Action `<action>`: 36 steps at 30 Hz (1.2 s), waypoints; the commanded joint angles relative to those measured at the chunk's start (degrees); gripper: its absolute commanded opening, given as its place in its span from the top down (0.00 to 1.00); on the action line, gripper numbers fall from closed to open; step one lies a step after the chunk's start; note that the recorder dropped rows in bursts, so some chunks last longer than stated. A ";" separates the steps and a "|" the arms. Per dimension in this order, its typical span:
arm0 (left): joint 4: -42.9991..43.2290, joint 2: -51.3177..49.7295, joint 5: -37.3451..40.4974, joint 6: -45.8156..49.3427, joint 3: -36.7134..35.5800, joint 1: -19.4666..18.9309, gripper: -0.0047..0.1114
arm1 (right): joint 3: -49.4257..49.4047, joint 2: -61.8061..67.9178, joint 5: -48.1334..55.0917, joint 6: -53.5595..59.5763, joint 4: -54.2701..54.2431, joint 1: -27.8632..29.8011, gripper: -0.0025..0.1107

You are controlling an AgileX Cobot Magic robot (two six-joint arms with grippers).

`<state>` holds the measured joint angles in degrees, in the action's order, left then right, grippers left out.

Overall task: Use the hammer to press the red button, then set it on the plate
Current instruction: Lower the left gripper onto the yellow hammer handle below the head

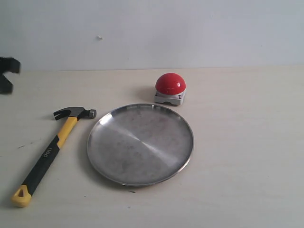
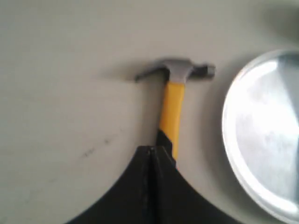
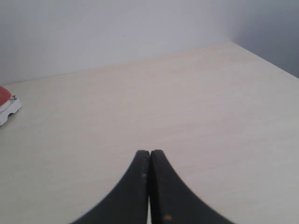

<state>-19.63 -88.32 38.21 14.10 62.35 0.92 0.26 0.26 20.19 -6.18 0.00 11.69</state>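
Note:
The hammer (image 1: 52, 149) lies flat on the table left of the plate (image 1: 142, 142), dark head (image 1: 76, 113) at the far end, yellow loop nearest the front edge. The red button (image 1: 170, 83) sits on its grey-white base just behind the plate. In the left wrist view my left gripper (image 2: 150, 148) is shut with nothing in it, held above the hammer (image 2: 173, 107) and hiding its black handle; the plate (image 2: 266, 130) lies beside it. My right gripper (image 3: 150, 151) is shut and empty over bare table, with the red button (image 3: 3, 93) at the picture's edge.
A black part of my left arm (image 1: 9, 65) shows at the left edge of the exterior view, behind the hammer. The right arm is outside that view. A pale wall (image 1: 152, 28) closes off the back of the light wooden table (image 1: 247, 142).

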 commanded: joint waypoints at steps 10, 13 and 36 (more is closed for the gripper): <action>8.86 -25.62 14.07 -1.42 18.31 13.47 0.56 | -0.26 -0.26 -0.41 0.00 0.00 0.29 0.98; 8.74 -27.60 14.07 -1.42 20.52 14.05 0.44 | -0.26 -0.26 -0.41 0.00 0.00 0.29 0.98; 15.57 -33.11 14.39 -2.43 25.57 13.93 0.41 | -0.26 -0.26 -0.41 0.00 0.00 0.29 0.98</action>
<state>-4.60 -121.49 52.12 11.93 87.51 14.77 0.26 0.26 20.19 -6.18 0.00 11.69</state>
